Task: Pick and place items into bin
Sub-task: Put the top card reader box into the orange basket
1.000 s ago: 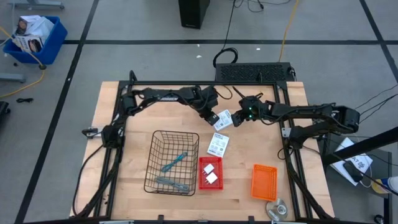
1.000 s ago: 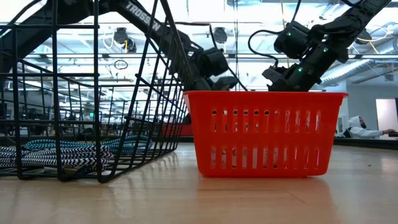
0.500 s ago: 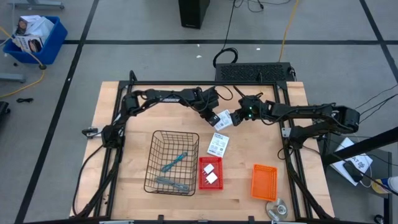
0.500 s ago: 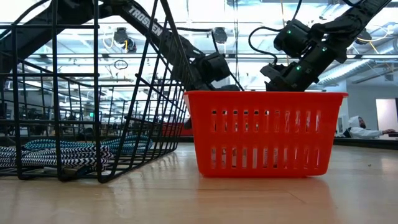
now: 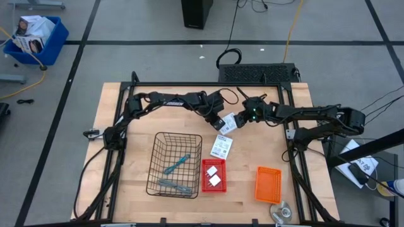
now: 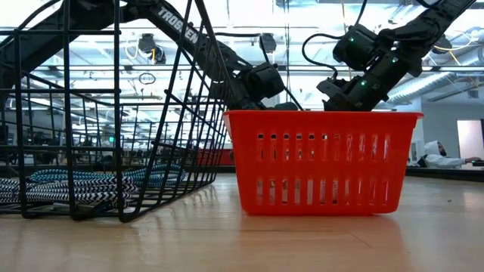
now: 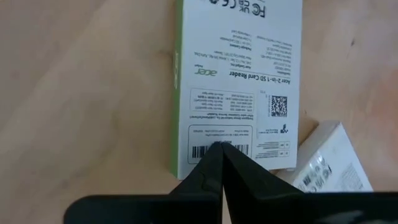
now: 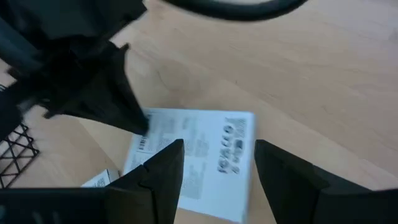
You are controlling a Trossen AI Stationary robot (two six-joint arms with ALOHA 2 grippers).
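Table (image 5: 145,120) of pale wood, framed at its far and side edges by the black rig. Wire basket (image 5: 175,165), black, standing near the left-centre of the table, holding two slim teal and grey bundles of braided cord, one lying above the other in the high view. Left arm reaching from the far left toward the table's middle; right arm reaching in from the right to meet it. Orange bin (image 5: 267,184), slotted, lying near the right front edge, with a round silver disc (image 5: 280,211) just nearer than it. Red bin (image 5: 213,175), slotted, just right of the wire basket, with two small white blocks (image 5: 213,176) inside. Flat white card (image 5: 221,146) with green print, lying on the wood between the grippers and the red bin. Second white card (image 7: 239,81) with a green edge and fine printed text, at the far middle of the table, partly overlapping another small white pack (image 7: 326,165). Left gripper (image 7: 221,163), fingers pressed together, their tips at the near edge of this second card; whether the card is pinched cannot be told. Right gripper (image 8: 214,165), fingers parted, hanging over the same card from the right side, holding nothing.
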